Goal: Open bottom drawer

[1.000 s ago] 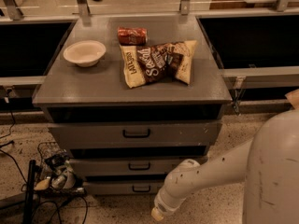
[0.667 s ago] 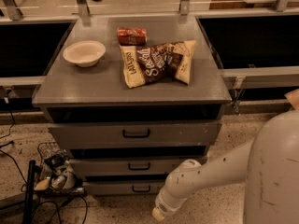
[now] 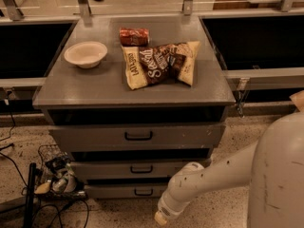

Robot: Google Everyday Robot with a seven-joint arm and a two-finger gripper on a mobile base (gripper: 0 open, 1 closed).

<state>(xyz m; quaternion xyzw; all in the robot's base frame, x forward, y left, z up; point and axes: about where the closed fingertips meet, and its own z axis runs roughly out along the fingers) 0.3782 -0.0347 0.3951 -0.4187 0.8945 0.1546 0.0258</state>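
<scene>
The bottom drawer (image 3: 114, 192) is the slimmest of three grey fronts, low on the cabinet near the floor, with a small black loop handle (image 3: 143, 192). It looks pushed in. My white arm (image 3: 213, 175) reaches from the lower right down to the floor in front of the cabinet. My gripper (image 3: 161, 216) is at the arm's low end, just right of and below that handle, apart from it. The mid-sized drawer (image 3: 137, 169) and the tallest drawer (image 3: 137, 136) sit above.
On the cabinet top (image 3: 85, 87) are a white bowl (image 3: 85, 54), a red can (image 3: 134, 36) and a snack bag (image 3: 159, 63). A wire basket and cables (image 3: 52, 175) lie on the floor at the left. My white body (image 3: 280, 175) fills the lower right.
The arm's low end has not moved. The drawers and the things on top have not moved.
</scene>
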